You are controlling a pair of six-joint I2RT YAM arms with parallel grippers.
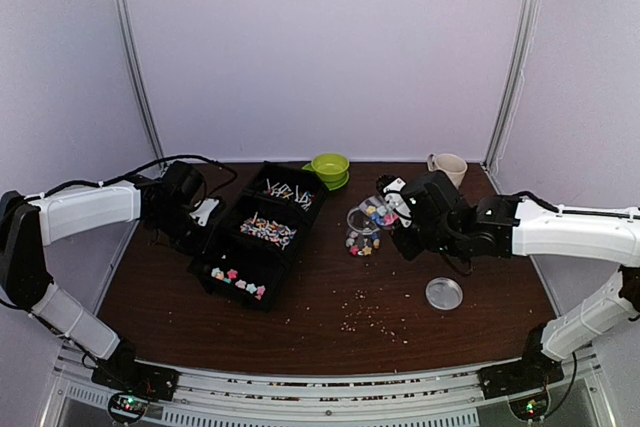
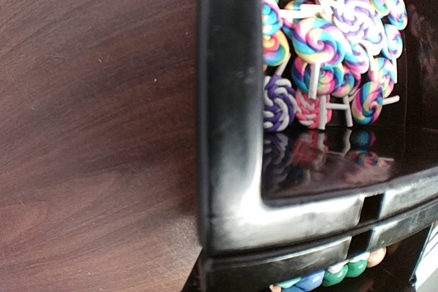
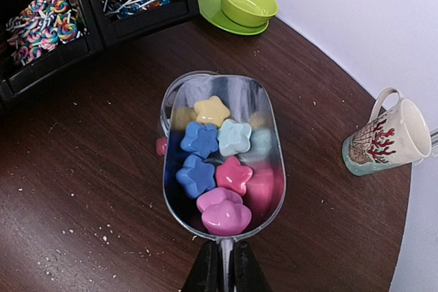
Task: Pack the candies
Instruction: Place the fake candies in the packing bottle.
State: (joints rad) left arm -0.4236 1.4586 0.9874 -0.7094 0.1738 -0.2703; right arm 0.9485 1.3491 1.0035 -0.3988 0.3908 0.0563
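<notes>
Star-shaped candies [image 3: 219, 162] in blue, pink, yellow and pale green lie in a clear scoop [image 3: 263, 111]. My right gripper [image 3: 224, 261] is shut on the scoop's thin handle. The scoop hangs over a clear jar [image 1: 362, 237] holding more candies; one pink candy [image 3: 161, 146] shows beside the scoop's rim. More candies [image 1: 238, 280] lie in the near compartment of the black tray [image 1: 225, 242]. My left gripper [image 1: 203, 213] is at the tray's left side. Its fingers do not show in the left wrist view, which has the tray rim [image 2: 229, 135] close up and some candies [image 2: 342, 271] at the bottom.
The tray's other two compartments hold swirl lollipops [image 2: 328, 39] and stick sweets [image 1: 288, 191]. A green bowl on a green plate [image 1: 330, 167] and a printed mug [image 3: 387, 138] stand at the back. A round clear lid [image 1: 444, 293] and pale crumbs [image 1: 370, 319] lie on the table.
</notes>
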